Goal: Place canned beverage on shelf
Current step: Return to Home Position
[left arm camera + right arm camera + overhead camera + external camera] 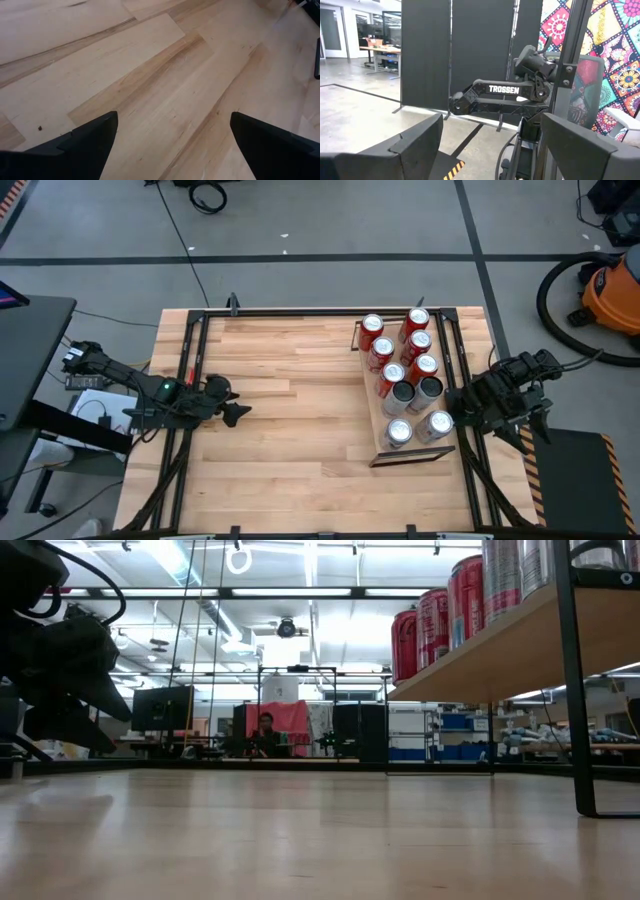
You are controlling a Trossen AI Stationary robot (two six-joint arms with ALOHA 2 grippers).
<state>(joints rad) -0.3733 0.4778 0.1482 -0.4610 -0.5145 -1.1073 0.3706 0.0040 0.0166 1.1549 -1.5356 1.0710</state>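
With ten soda cans (392,372) paired up on the shelf (378,420), the job looks done, so the left arm (130,378), well apart from it, and the right arm (510,388), just beside it, idle with jaws released and empty.

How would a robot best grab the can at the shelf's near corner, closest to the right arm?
I'd grip the corner can across its upright round body, coming from the shelf's right-arm side; other cans stand close beside and behind it.

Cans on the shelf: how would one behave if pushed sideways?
Each can stands upright, tall and narrow, so a high push would probably tip it. Tipped, its round body would likely roll. Standing close in two rows on the shelf, it may knock neighbours.
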